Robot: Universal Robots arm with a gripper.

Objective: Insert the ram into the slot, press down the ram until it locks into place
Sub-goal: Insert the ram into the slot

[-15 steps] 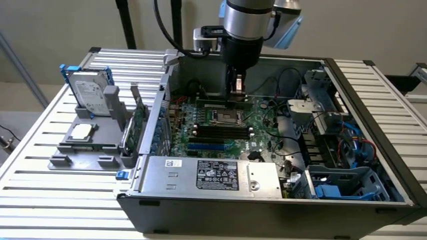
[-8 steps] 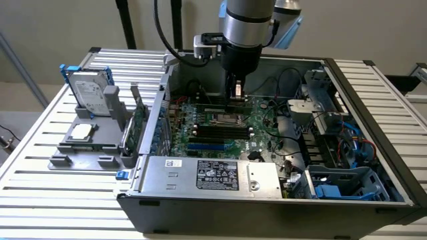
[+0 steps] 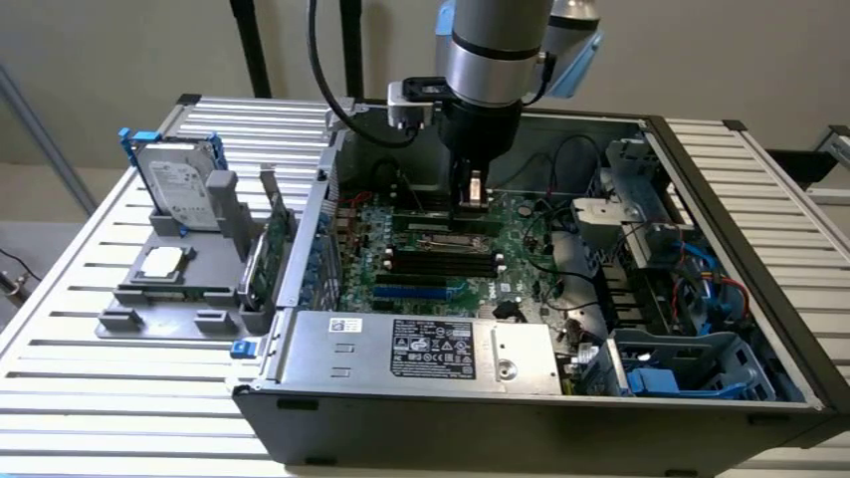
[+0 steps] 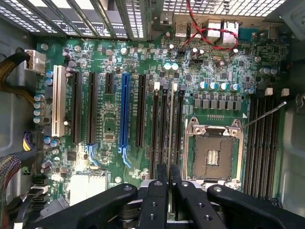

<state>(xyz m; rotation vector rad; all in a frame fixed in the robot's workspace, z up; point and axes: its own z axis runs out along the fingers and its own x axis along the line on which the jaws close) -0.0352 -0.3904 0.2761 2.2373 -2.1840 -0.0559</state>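
Green motherboard with a silver socket. Black slots flank the socket; farther off, one blue slot, one white. Red cable. Black gripper.

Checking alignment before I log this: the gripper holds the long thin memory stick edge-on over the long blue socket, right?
Not the long blue socket. In the wrist view the black gripper holds the long thin memory stick edge-on over the narrow black memory slots beside the square metal processor socket.
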